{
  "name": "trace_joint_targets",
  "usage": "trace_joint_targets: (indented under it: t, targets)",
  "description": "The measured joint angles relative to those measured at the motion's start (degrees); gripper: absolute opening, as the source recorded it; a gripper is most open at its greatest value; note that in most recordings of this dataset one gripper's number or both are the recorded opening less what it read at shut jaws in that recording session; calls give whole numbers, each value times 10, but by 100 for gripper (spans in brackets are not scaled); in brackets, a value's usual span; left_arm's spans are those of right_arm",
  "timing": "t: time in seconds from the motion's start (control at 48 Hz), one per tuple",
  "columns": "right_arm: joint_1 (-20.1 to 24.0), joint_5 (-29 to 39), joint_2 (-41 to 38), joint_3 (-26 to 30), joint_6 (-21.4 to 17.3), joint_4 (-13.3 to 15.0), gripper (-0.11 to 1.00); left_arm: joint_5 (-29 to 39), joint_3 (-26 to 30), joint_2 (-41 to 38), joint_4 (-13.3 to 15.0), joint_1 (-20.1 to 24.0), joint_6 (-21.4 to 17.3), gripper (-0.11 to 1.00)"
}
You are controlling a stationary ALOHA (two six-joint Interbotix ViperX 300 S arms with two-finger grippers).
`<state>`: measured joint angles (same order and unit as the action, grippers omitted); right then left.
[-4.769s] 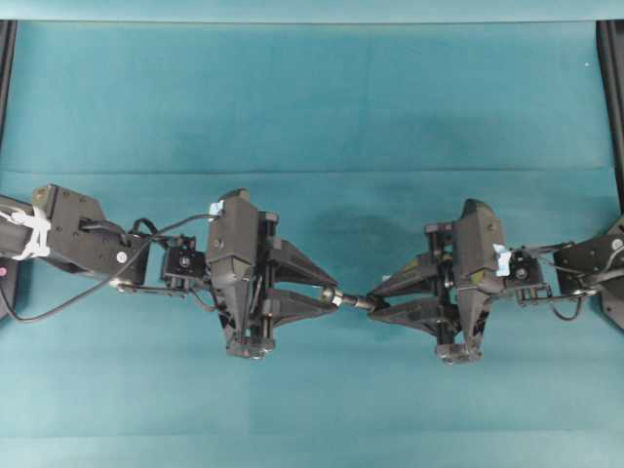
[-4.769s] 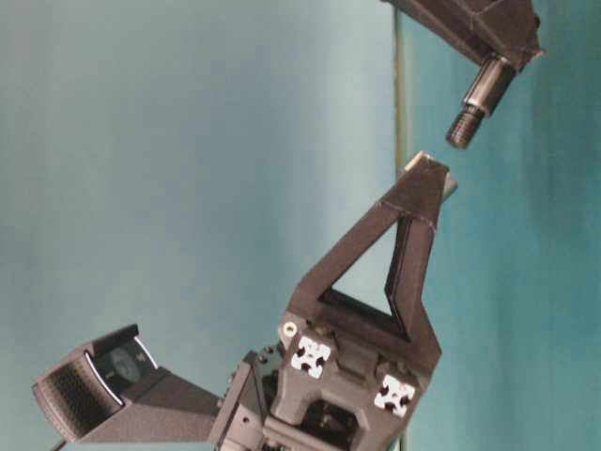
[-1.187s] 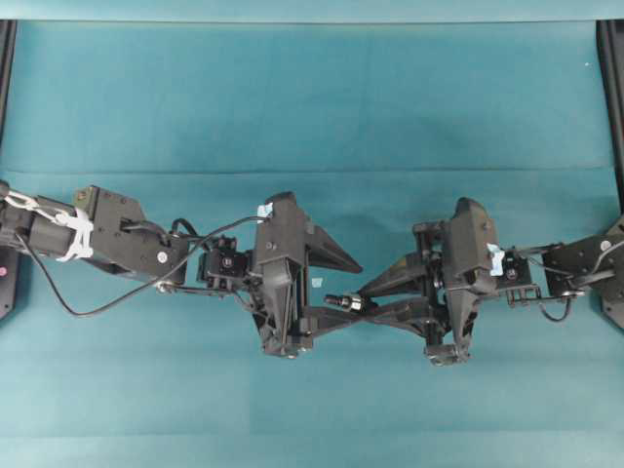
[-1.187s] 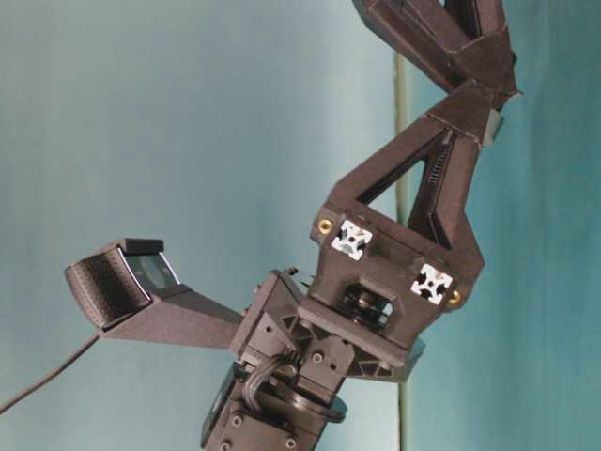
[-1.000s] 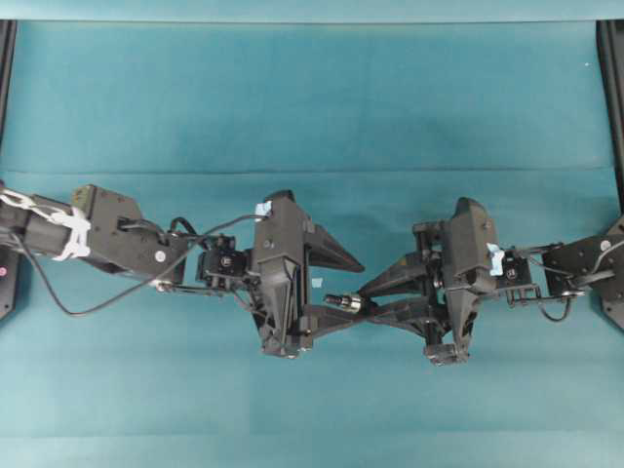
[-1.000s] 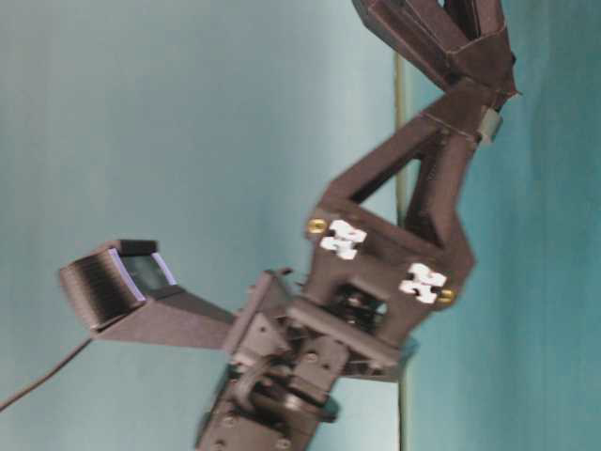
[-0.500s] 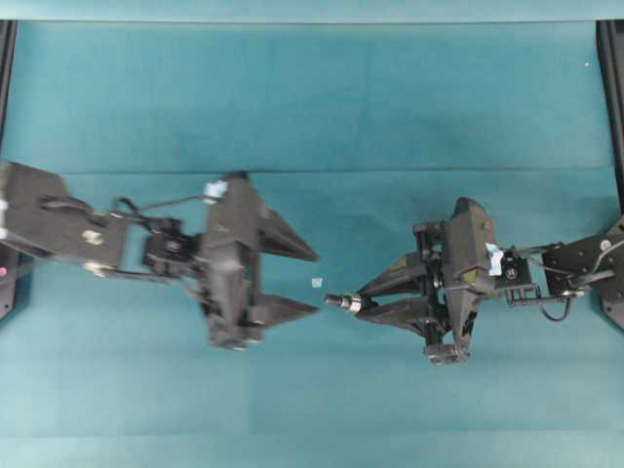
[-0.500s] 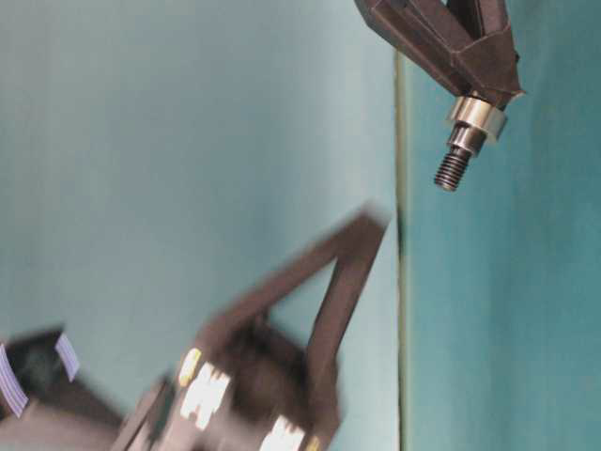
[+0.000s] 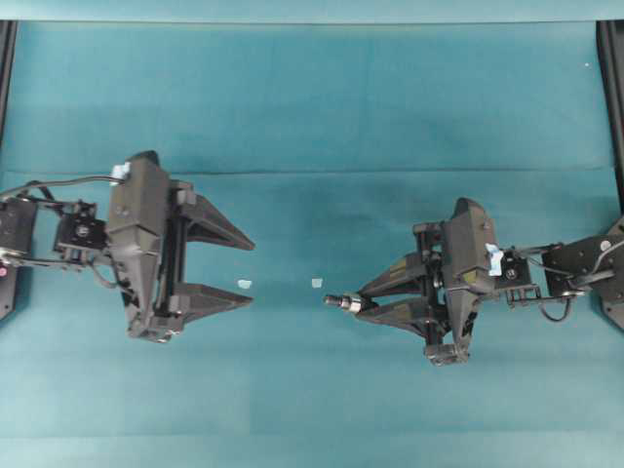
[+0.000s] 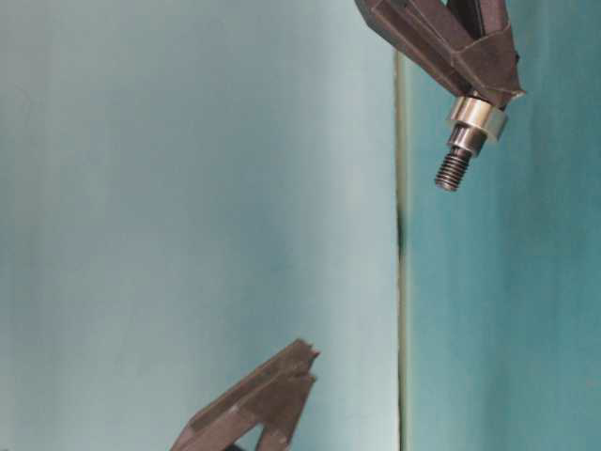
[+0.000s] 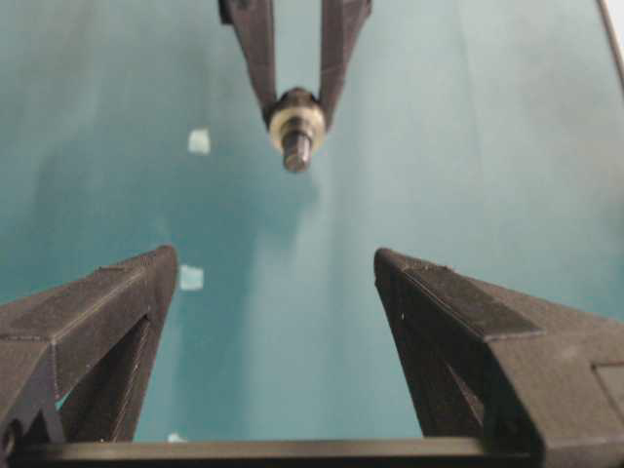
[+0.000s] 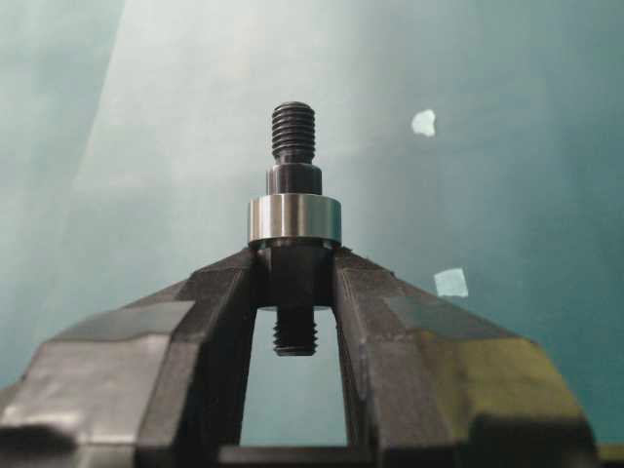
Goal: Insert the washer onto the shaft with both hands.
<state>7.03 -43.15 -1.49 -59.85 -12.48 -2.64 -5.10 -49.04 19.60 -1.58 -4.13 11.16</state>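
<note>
The dark shaft [image 12: 293,136] sticks out of my right gripper [image 12: 293,265], which is shut on its thick middle section. The silvery washer [image 12: 293,218] sits on the shaft, against the fingertips, with the threaded end beyond it. In the overhead view the right gripper [image 9: 361,301] holds the shaft [image 9: 336,300] level, pointing left. The table-level view shows the washer [image 10: 476,117] ringing the shaft [image 10: 454,167]. My left gripper [image 9: 252,272] stands open and empty well to the left, facing the shaft [image 11: 296,152]; its jaws [image 11: 273,261] are wide apart.
Two small pale tape scraps [image 9: 244,284] [image 9: 316,283] lie on the teal cloth between the grippers. Dark frame rails [image 9: 612,88] run along the left and right edges of the table.
My left gripper has drawn back to the left, away from the shaft, staying open. The washer stays on the shaft. The right gripper has not moved.
</note>
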Motion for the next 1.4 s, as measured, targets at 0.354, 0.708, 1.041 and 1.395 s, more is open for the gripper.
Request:
trace_joint_targets:
  t: [0.354, 0.708, 1.041, 1.395]
  targets:
    - [-1, 6, 0, 0, 0, 0, 0, 1, -1, 4, 0, 0, 0, 88]
    - [0, 7, 0, 0, 0, 1, 0, 11, -1, 4, 0, 0, -1, 88]
    - [-1, 7, 0, 0, -1, 1, 0, 12, -1, 4, 0, 0, -1, 88]
    - [0, 7, 0, 0, -1, 1, 0, 12, -1, 4, 0, 0, -1, 88]
